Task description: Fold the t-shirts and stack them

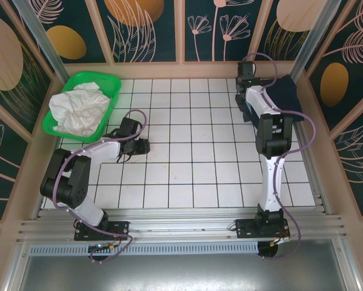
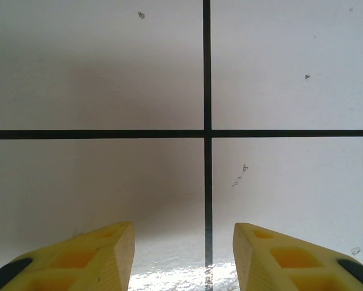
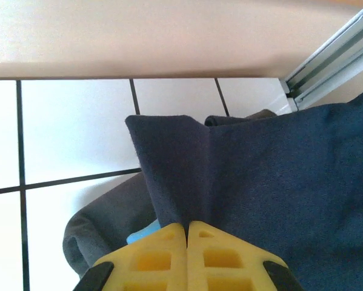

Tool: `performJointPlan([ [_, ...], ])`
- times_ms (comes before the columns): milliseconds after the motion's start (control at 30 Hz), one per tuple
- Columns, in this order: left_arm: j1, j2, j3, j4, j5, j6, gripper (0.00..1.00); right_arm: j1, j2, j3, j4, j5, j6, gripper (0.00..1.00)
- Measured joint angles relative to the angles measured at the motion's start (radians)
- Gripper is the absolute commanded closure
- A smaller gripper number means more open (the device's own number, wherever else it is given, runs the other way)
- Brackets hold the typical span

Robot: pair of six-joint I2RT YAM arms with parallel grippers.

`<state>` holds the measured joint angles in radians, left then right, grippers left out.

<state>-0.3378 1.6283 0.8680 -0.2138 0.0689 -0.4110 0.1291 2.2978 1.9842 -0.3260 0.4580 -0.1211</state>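
Your navy t-shirt (image 3: pixel 290 182) lies bunched at the far right corner of the tiled table (image 2: pixel 96 73), close against the beige far board (image 3: pixel 139 36) and the aluminium post (image 3: pixel 326 66). In the overhead view it is the dark mass (image 1: pixel 285 91) beside the right arm's upper links. Beneath it you have a dark grey t-shirt (image 3: pixel 108 212), and a sliver of light blue cloth (image 3: pixel 146 231) peeks out between the two.

Your right gripper (image 3: pixel 187 225) has its yellow fingers pressed together on a raised ridge of the navy cloth. That pinch on the top layer looks meant to lift this shirt alone off the heap, so it can be dragged to open tiles for folding.

Your left gripper (image 2: pixel 183 233) hangs low over bare tile near the middle left, fingers partly apart with nothing between them. It seems parked there, ready to take a second corner.

The green basket (image 1: pixel 113 97) at far left holds crumpled white cloth (image 1: pixel 78 109). No brand, label or writing can be read on the shirts, fingers or basket.
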Motion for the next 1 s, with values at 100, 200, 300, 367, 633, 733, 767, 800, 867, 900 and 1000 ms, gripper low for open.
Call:
performJointPlan([
  [100,0.0,0.003,0.005,0.0,0.0,0.0,0.54,-0.001,-0.039,-0.102,0.08,-0.027,-0.013,1.0],
  [200,0.0,0.008,0.01,0.0,0.0,0.0,0.54,-0.001,-0.074,-0.234,0.167,-0.078,-0.024,1.0],
  [300,0.0,0.013,0.011,-0.001,0.0,0.0,0.54,-0.002,-0.132,-0.382,0.26,-0.163,-0.04,1.0],
  [367,0.0,0.019,0.012,-0.001,0.0,0.0,0.54,-0.002,-0.18,-0.466,0.308,-0.217,-0.058,1.0],
  [633,0.0,0.029,0.015,-0.002,0.0,0.0,0.54,-0.044,-0.174,-0.432,0.294,-0.314,-0.099,0.62],
  [733,0.0,0.034,0.023,-0.004,0.0,0.001,0.54,-0.056,-0.168,-0.416,0.254,-0.327,-0.11,0.53],
  [767,0.0,0.035,0.026,-0.004,0.0,0.001,0.54,-0.059,-0.17,-0.416,0.253,-0.328,-0.108,0.5],
  [800,0.0,0.037,0.027,-0.003,0.0,0.001,0.54,-0.061,-0.175,-0.42,0.255,-0.328,-0.101,0.49],
  [867,0.0,0.039,0.028,-0.003,0.0,0.001,0.54,-0.07,-0.199,-0.444,0.259,-0.328,-0.077,0.49],
  [900,0.0,0.04,0.028,-0.004,0.0,0.001,0.54,-0.079,-0.214,-0.454,0.261,-0.328,-0.06,0.49],
  [1000,0.0,0.043,0.028,-0.004,0.0,0.002,0.54,-0.13,-0.247,-0.462,0.28,-0.319,-0.001,0.5],
])
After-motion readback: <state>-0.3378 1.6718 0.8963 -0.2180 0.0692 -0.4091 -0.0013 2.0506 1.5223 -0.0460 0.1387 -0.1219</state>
